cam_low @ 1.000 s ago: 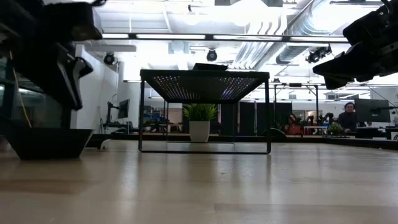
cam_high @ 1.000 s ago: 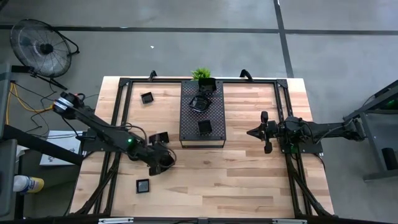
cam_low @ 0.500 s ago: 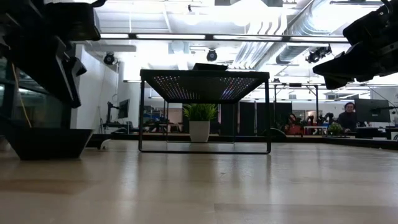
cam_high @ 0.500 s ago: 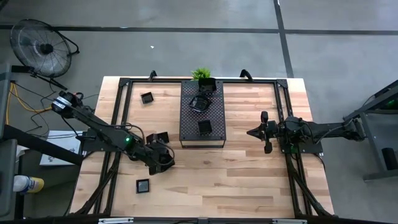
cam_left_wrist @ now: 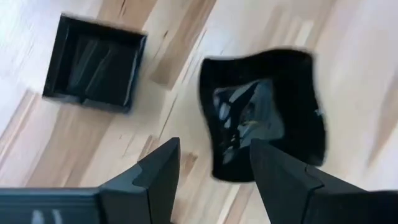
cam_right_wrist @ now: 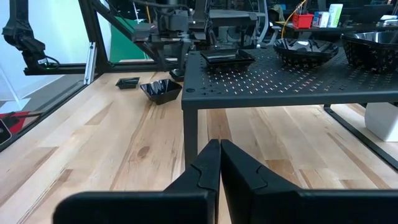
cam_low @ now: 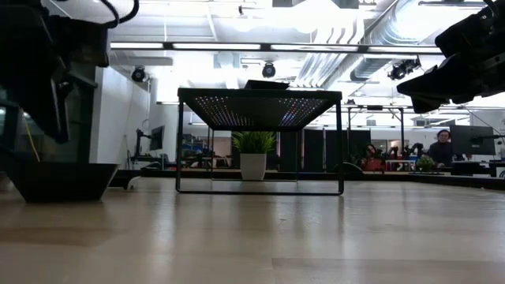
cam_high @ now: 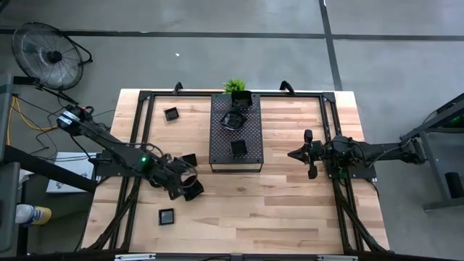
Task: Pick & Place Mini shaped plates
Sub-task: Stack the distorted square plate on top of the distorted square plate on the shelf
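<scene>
Glossy wavy-rimmed black plate (cam_left_wrist: 264, 112) on pale wood-grain table (cam_left_wrist: 367, 93).

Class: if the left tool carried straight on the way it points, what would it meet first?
Most likely the wavy-rimmed plate, lying on the table just ahead of the open left tool; depth is hard to judge.

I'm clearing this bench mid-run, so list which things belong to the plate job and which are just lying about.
Job:
- wavy plate, below the open left gripper
- square plate beside it
- back-left plate and front-left plate on the table
- tray plates

Lying about:
- perforated tray
- plant
- fan
- right gripper, shut, idle
</scene>
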You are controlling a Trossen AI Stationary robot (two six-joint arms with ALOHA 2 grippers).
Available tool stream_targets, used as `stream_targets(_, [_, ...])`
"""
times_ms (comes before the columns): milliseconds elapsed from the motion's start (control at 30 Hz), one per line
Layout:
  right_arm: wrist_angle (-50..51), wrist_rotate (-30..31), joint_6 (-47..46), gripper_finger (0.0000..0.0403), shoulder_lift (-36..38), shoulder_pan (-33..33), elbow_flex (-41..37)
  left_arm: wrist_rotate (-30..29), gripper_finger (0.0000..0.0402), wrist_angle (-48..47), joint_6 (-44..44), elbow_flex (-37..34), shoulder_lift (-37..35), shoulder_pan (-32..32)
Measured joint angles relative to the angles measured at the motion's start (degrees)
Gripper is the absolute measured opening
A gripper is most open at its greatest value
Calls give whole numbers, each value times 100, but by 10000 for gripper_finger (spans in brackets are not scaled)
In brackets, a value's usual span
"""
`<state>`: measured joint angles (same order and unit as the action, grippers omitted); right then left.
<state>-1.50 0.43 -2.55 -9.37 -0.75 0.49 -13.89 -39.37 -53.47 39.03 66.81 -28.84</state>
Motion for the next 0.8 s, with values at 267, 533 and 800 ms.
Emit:
stream_targets(267, [0,0,0,9,0,2,0,49,192,-59,-234,0,278,7])
stream_targets(533, [0,0,-2,5,0,0,0,267,192,144,-74,0,589,284])
stream_targets(800, [0,0,-2,7,0,2,0,304,192,323,70,0,788,350])
